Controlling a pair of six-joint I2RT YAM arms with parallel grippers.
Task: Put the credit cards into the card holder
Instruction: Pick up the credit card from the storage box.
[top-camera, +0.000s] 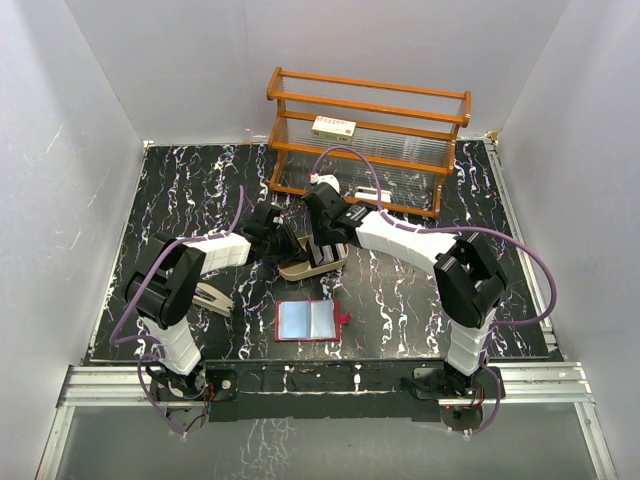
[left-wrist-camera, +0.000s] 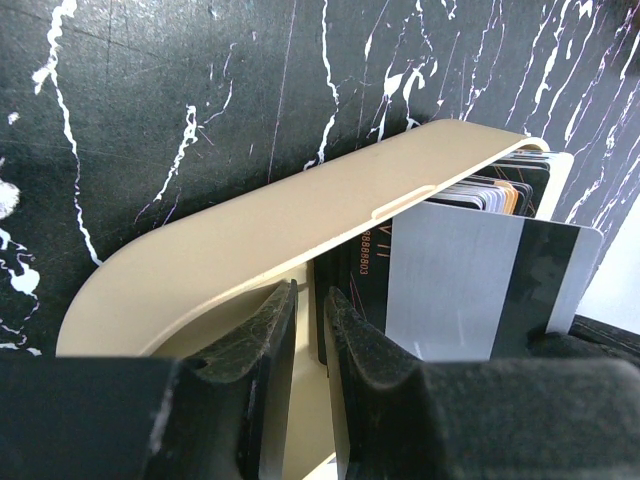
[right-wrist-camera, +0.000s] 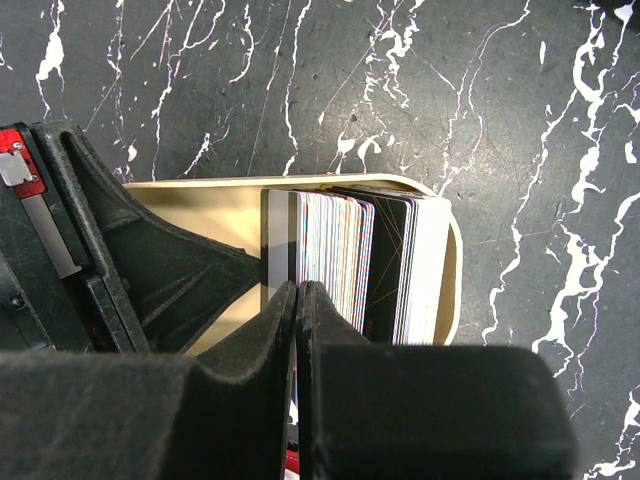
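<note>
Right claw (right-wrist-camera: 298, 290) pinches a grey card (left-wrist-camera: 450, 290) in the tray (left-wrist-camera: 250, 270); left claw (left-wrist-camera: 308, 300) is inside it by the cards. Card holder (top-camera: 308, 321) open near table's (top-camera: 400, 310) front edge.

Left arm (top-camera: 215, 252) and right arm (top-camera: 400, 235) bent in toward each other. Left end effector (left-wrist-camera: 310, 300) is inside the tray (left-wrist-camera: 250, 250), fingers (left-wrist-camera: 265, 345) barely apart. Right end effector (right-wrist-camera: 298, 290) points down, squeezed tight together.

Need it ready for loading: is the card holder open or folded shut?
Open. The card holder lies spread flat, both bluish pocket pages facing up.
</note>
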